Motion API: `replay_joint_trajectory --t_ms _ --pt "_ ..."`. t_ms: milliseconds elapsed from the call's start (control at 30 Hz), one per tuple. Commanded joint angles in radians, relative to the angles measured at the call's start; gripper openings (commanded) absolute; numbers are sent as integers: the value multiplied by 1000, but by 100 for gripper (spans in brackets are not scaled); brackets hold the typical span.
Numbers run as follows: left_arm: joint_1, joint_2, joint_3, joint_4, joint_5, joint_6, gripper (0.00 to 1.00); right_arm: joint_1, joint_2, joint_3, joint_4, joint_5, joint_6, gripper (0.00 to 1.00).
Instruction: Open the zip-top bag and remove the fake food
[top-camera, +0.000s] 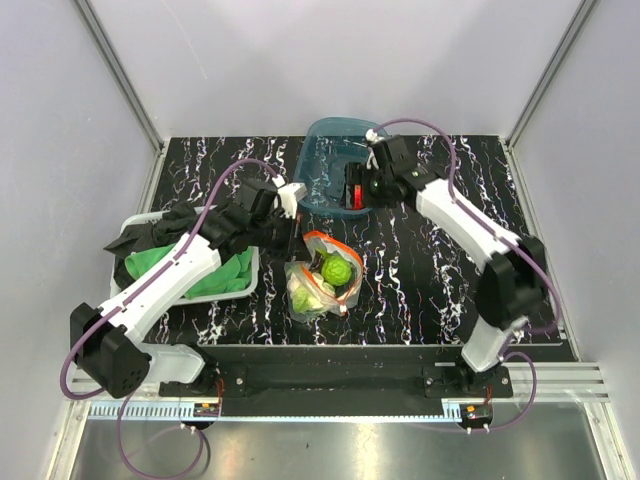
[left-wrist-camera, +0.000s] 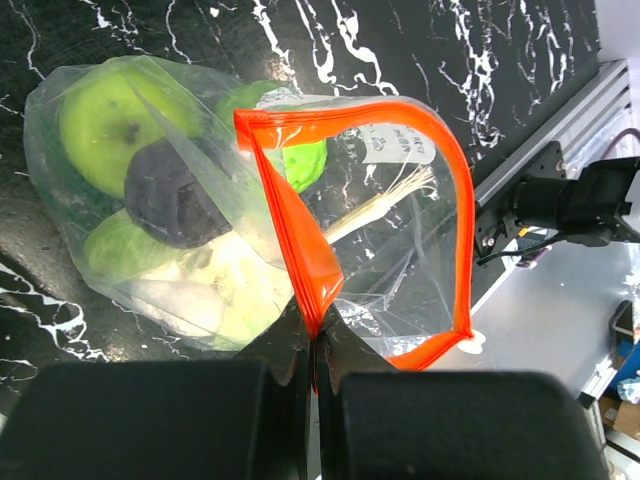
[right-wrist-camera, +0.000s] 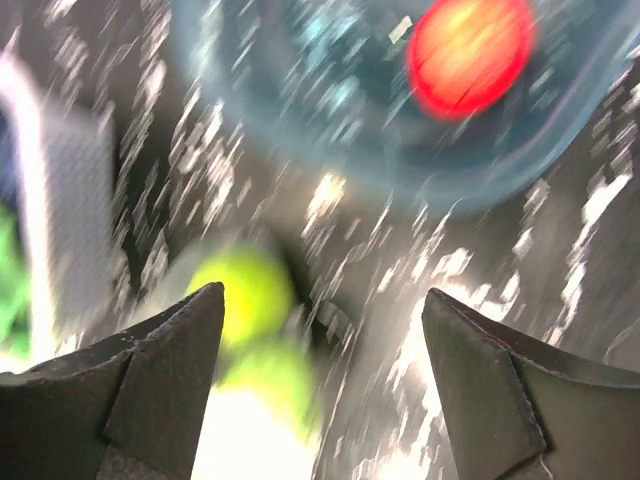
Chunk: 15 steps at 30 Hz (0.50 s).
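Note:
The zip-top bag (top-camera: 322, 275) lies mid-table with its orange-red zip strip (left-wrist-camera: 300, 240) pulled open into a loop. Inside it I see a green apple (left-wrist-camera: 105, 125), a small dark piece (left-wrist-camera: 170, 195), white-and-green cauliflower (left-wrist-camera: 230, 290) and a green ridged piece (left-wrist-camera: 300, 160). My left gripper (left-wrist-camera: 316, 345) is shut on the zip strip at the bag's far end (top-camera: 292, 238). My right gripper (top-camera: 358, 188) is open and empty, above the near rim of the teal tub (top-camera: 330, 140). Its view is blurred; a red piece (right-wrist-camera: 470, 55) lies in the tub and the green food (right-wrist-camera: 250, 295) shows below.
A white tray (top-camera: 140, 218) with a green cloth (top-camera: 225, 272) and dark cloth stands at the left, under my left arm. The table's front rail (left-wrist-camera: 585, 110) lies just beyond the bag's open mouth.

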Motion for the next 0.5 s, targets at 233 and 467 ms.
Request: replay_joint_trajectory --t_ms 233,467 --pt "4 13 31 101 68 -54 0 193 -431 -361 119 -165 113 66" --pt "3 50 68 150 112 -117 0 247 -416 -395 159 -198 110 47"
